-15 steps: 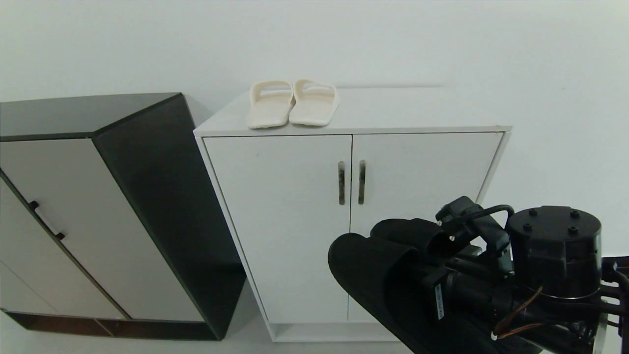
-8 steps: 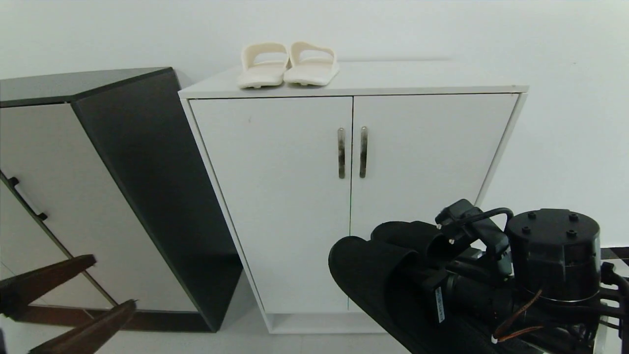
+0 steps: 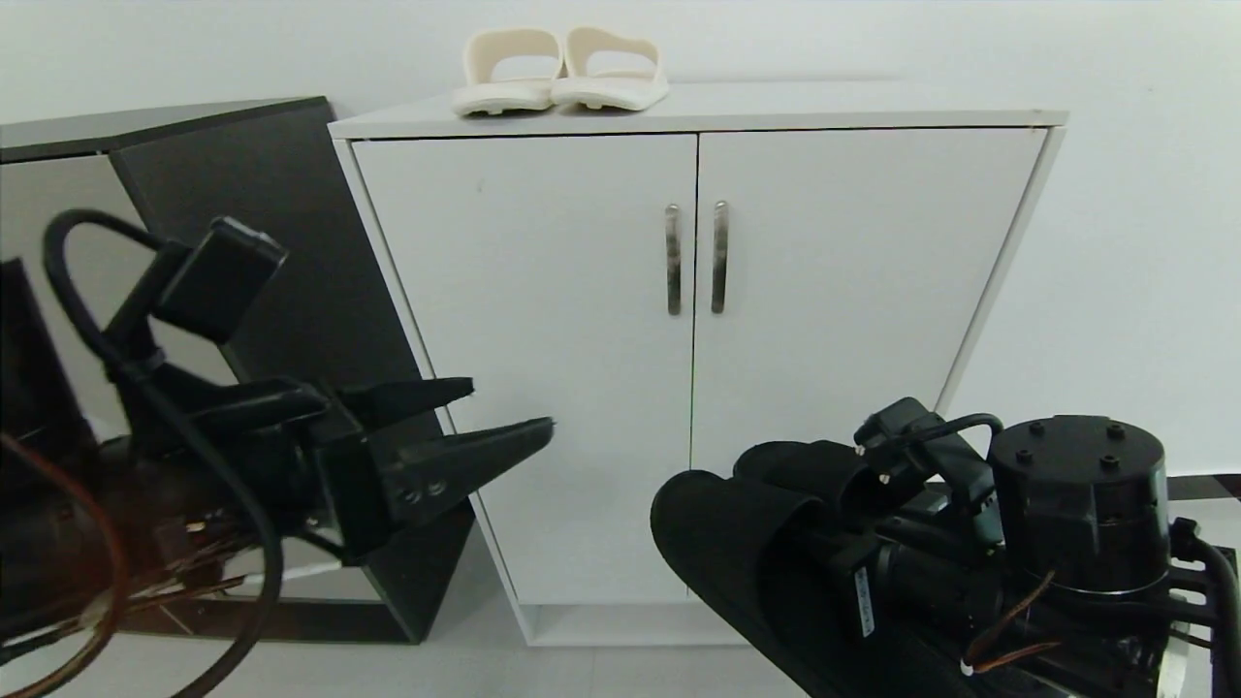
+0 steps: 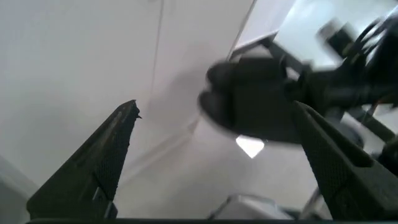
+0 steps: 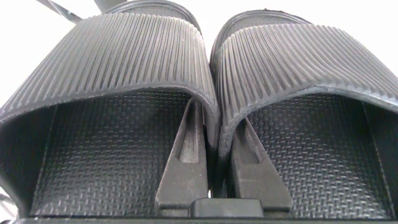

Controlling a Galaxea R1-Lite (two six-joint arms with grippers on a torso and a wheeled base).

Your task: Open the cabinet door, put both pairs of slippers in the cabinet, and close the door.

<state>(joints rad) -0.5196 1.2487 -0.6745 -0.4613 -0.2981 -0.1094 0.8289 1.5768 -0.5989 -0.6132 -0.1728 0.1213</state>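
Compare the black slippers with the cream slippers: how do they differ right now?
The black slippers are dark with ribbed straps; the cream slippers are pale. The black slippers are pinched in the right gripper, off any surface; the cream slippers lie flat on the white cabinet. Both pairs sit side by side, outside the closed doors.

Both arms are matte black. The left gripper has two tapered, wedge-shaped fingers, a box-shaped camera module and a thick black cable. The right arm has a cylindrical housing with four top screws, a white label and thin red-brown wires.
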